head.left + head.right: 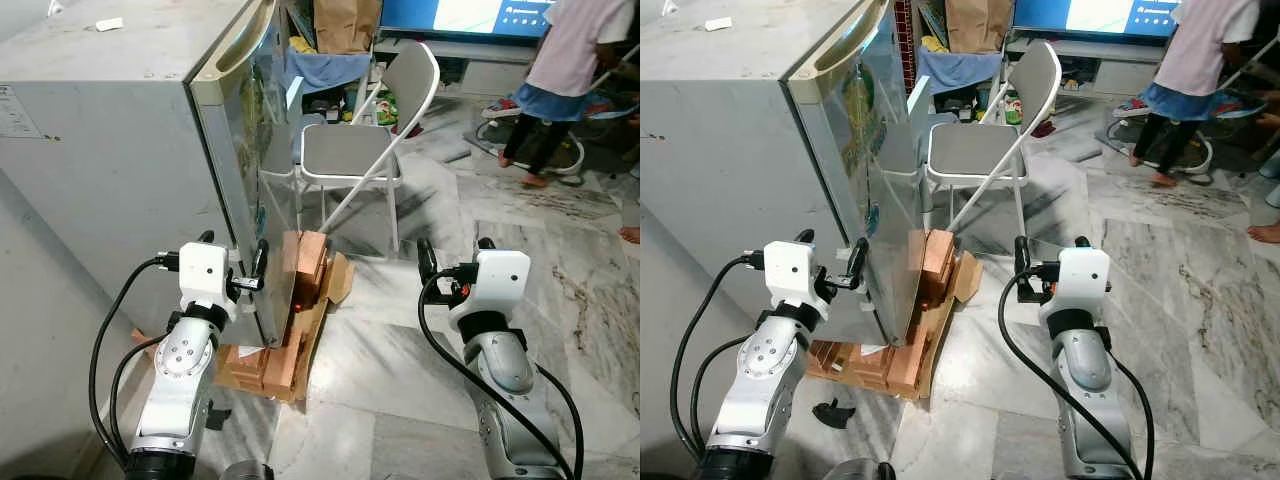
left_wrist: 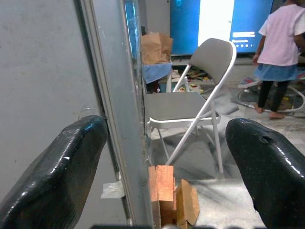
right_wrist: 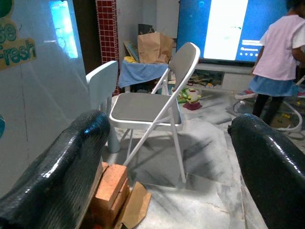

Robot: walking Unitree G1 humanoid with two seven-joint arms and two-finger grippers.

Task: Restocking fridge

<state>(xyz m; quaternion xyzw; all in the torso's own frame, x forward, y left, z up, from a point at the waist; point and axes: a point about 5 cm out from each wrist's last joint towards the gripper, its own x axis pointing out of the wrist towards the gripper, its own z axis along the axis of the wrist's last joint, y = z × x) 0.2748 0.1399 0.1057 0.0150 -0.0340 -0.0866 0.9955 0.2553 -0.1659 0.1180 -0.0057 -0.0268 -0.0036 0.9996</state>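
Note:
The grey fridge (image 1: 110, 150) stands at the left, raised on stacked bricks (image 1: 305, 265). Its glossy door (image 1: 875, 200) faces right and looks shut or nearly so. My left gripper (image 1: 235, 252) is open low at the door's edge. In the left wrist view the door edge (image 2: 128, 143) runs between the two black fingers (image 2: 62, 171), closer to that one. My right gripper (image 1: 455, 250) hangs open over the marble floor, with nothing in it. It points toward the folding chair (image 3: 152, 105).
A grey folding chair (image 1: 350, 150) stands just right of the fridge door, with a white plastic chair (image 3: 102, 81) beside it. Cardboard (image 1: 335, 280) and bricks lie at the fridge's foot. A person (image 1: 570, 70) stands at the back right near a lit screen (image 3: 214, 28).

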